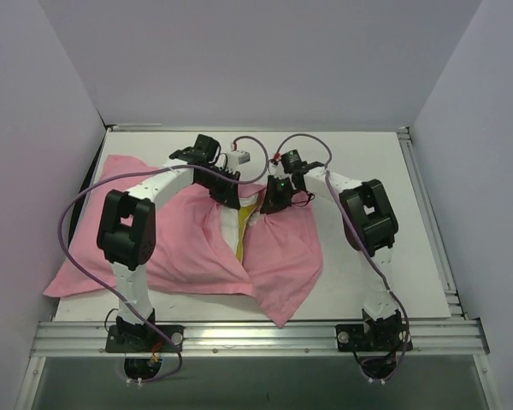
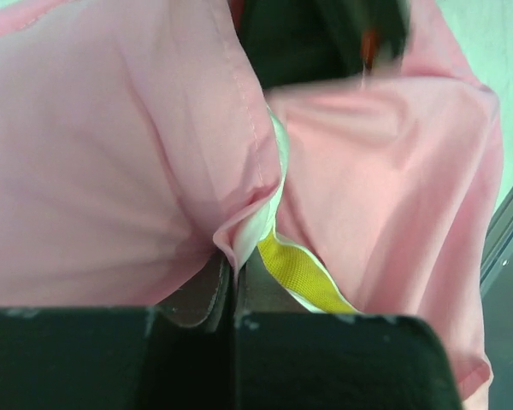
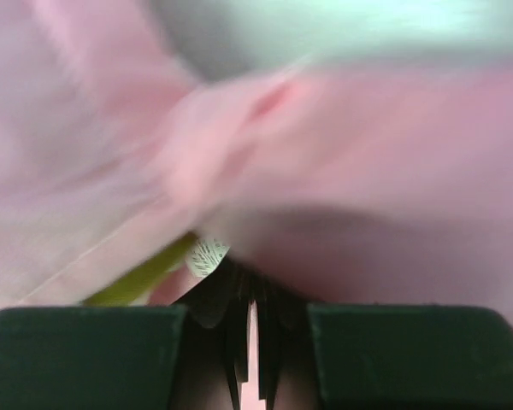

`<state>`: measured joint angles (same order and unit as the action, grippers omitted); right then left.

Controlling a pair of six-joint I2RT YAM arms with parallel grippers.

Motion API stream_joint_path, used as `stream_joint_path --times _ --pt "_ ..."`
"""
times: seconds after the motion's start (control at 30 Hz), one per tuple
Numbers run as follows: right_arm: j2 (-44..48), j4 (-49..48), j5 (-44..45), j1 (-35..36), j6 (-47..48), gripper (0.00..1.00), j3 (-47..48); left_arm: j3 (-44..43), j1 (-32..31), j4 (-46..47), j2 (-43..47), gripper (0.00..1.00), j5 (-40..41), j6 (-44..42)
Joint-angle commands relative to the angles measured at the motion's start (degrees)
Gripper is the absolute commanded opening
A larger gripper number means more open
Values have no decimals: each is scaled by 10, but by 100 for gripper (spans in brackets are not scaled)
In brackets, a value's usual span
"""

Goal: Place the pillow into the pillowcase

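**Table** (image 1: 368,282): flat, white, smooth, with plain pale walls around it.

**Pillowcase** (image 1: 188,248): thin matte pink cloth, creased and lying slack. It covers the left and middle of the table, and its long axis runs left to right. One corner reaches the far left. A pointed flap hangs toward the near edge, right of centre. At mid-table the cloth parts along a line running from far to near. In the left wrist view the hem is stitched and folded over.

**Pillow** (image 1: 232,229): mostly covered by the case. Only a narrow white strip shows in the parting, so its full outline cannot be judged. The exposed edge runs from far to near.

**Yellow trim** (image 1: 243,235): a bright, finely woven band along that exposed edge, just beside the pink hem.

**Left gripper** (image 1: 227,195): at the far end of the parting, jaws closed and pinching the folded hem of the pillowcase.

**Right gripper** (image 1: 274,201): just right of the parting, jaws drawn together. The wrist view is blurred. Pink cloth meets the tips, but a pinch cannot be confirmed.
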<state>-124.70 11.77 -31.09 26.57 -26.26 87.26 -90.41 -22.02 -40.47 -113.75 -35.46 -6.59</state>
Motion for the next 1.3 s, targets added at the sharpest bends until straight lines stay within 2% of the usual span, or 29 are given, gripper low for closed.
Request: stream_joint_path --times 0.0,0.13,0.2,0.33,0.43,0.5,0.7,0.8,0.87,0.9,0.97,1.0,1.07,1.13,1.27 --pt "51 41 -36 -82 8 0 3 40 4 -5 64 0 -22 -68" --pt "92 27 -63 -137 -10 0 23 120 5 -8 78 0 8 -115" --pt "103 22 -85 -144 -16 0 28 124 5 -7 70 0 20 -115" --pt "133 5 -174 -118 -41 0 -10 77 -2 7 32 0 1 -57" --pt "162 -16 -218 -79 -44 0 -53 -7 -21 14 -13 0 6 -21" --pt "180 -32 -223 -56 -49 0 -74 -69 -34 10 -47 0 22 -15" --pt "215 -36 -246 -49 -44 0 -88 -113 -34 7 -90 0 15 11" --pt "202 6 -225 -48 -5 1 -102 -122 -15 62 -93 0 -20 88" --pt "182 41 -199 -61 14 18 -98 -137 -14 70 -95 0 -15 121" --pt "174 50 -178 -68 19 45 -84 -143 -14 82 -93 1 -10 126" --pt "160 78 -171 -95 17 61 -66 -145 -14 105 -88 17 0 152" --pt "161 81 -171 -105 15 64 -57 -145 -14 115 -86 32 0 158" --pt "174 83 -169 -118 15 63 -57 -160 -20 125 -89 42 12 156" --pt "189 91 -172 -135 21 59 -65 -170 -22 125 -92 47 22 151" --pt "207 131 -172 -146 59 54 -82 -174 -21 111 -75 48 57 133"
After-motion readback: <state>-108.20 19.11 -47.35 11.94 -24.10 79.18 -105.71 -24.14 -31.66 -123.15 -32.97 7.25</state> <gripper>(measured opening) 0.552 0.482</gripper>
